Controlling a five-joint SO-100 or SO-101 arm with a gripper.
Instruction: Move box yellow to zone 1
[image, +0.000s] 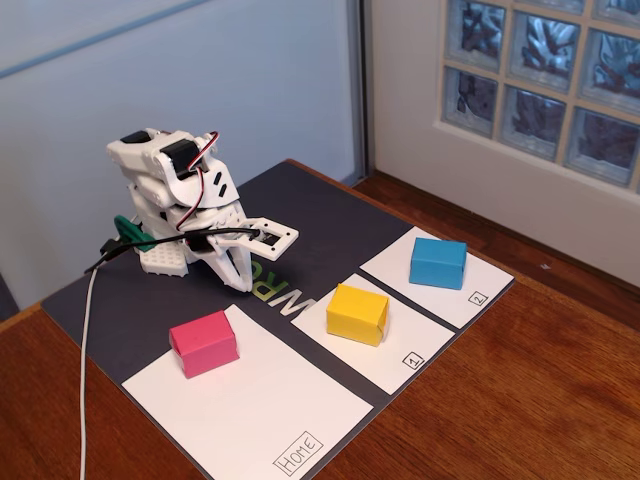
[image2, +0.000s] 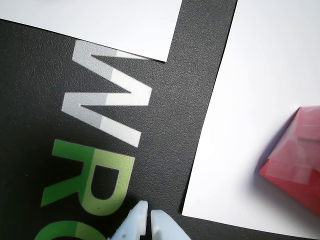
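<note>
Fixed view. "Home" sheet (image: 262, 420) lies nearest the lens, on a dark mat (image: 330, 215) covering the wooden desk (image: 540, 400). Pink box (image: 204, 343) sits on the sheet's far-left corner. Yellow box (image: 357, 313) rests on the middle sheet (image: 385, 355), whose corner tag reads "1" — so it appears to stand in zone 1 already. Blue box (image: 438, 263) is on the sheet tagged "2" (image: 470, 290), well apart from the yellow. Arm (image: 175, 195) is folded low at the mat's back, tool (image: 232, 285) pointing down near the pink box, touching only the mat.

Wrist view. Tool (image2: 149, 216) tips show at the bottom edge, closed together or nearly so, empty, beside the mat's printed letters. Pink box (image2: 295, 155) shows at right on white paper, blurred. Yellow box not visible here.

Handling judgement: yellow box looks like folded paper or thin card — light, hollow, likely crushable, faces smooth and somewhat slick. Best hold: across the two short opposite side faces, mid-height, gentle squeeze. Risk: denting or tipping.
</note>
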